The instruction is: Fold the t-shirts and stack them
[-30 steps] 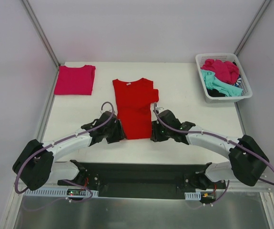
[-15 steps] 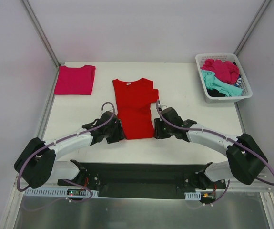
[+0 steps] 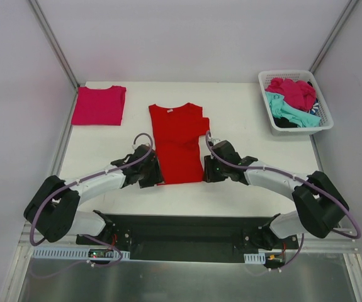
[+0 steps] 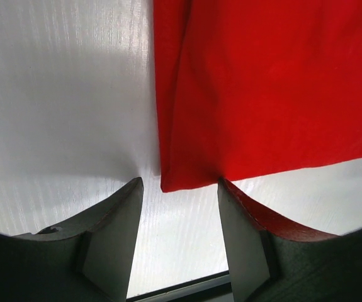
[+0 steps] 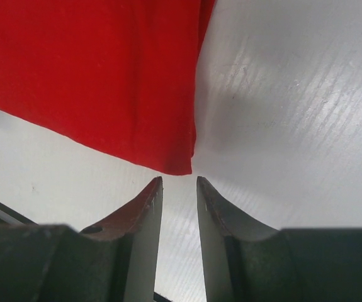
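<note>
A bright red t-shirt (image 3: 178,137) lies folded lengthwise in the middle of the table, collar toward the far side. My left gripper (image 3: 157,178) sits at its near left corner (image 4: 174,182), jaws open, with the corner just ahead of the gap. At the near right corner (image 5: 181,167) my right gripper (image 3: 204,174) stands open with a narrow gap, nothing between its fingers. A magenta-pink t-shirt (image 3: 99,105) lies folded at the far left. More t-shirts (image 3: 291,94), magenta, teal and dark, are heaped in the basket.
A white lattice basket (image 3: 322,123) stands at the far right corner of the white table (image 3: 250,119). Grey walls close in on both sides. The black base rail (image 3: 181,229) runs along the near edge.
Both grippers have come down a little at the red shirt's near corners. The right jaws have narrowed slightly. The shirts have not moved.
</note>
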`<state>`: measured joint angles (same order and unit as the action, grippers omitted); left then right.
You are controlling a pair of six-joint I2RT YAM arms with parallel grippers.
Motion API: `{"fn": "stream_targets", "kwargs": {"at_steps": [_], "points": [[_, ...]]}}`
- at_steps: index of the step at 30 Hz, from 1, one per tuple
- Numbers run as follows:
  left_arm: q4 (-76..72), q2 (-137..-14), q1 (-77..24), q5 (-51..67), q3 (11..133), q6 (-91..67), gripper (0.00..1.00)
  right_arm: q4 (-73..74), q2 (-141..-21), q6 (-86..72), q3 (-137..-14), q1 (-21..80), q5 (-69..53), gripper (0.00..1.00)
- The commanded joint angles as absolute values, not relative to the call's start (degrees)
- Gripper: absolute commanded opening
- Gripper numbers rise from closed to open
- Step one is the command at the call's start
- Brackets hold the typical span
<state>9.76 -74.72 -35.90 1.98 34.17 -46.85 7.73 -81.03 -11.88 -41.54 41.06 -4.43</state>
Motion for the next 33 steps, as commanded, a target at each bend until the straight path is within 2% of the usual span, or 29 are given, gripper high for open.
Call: {"fn": "stream_targets", "kwargs": {"at_steps": [1, 12, 16, 17, 20, 27, 33], "points": [[10.4, -76.3, -35.4, 0.4, 36.5, -45.4, 0.50, 4.8, -82.2, -11.3, -42.0, 40.9, -6.1, 0.31], [8.4, -78.0, -35.2, 0.2, 36.1, -45.1, 0.50, 1.6, -86.4, -9.9, -42.9, 39.6, -8.7, 0.29], [7.6, -79.4, -34.5, 0.8, 36.6, -44.6, 0.24, 0.9, -88.3, -9.6, -44.0, 38.9, -9.7, 0.26], [7.3, -80.0, -34.2, 1.1, 36.7, -44.6, 0.15, 0.9, -88.6, -9.3, -44.4, 38.8, -9.8, 0.26], [6.6, -81.1, -33.5, 1.6, 37.0, -44.5, 0.00, 0.8, -89.4, -9.2, -44.7, 38.3, -10.2, 0.25], [5.6, -79.8, -33.5, 4.7, 35.6, -45.6, 0.00, 1.0, -87.8, -9.8, -42.4, 38.0, -10.8, 0.23], [8.8, -68.7, -34.1, 7.3, 29.2, -48.2, 0.00, 2.2, -79.0, -12.6, -36.8, 38.5, -10.8, 0.21]]}}
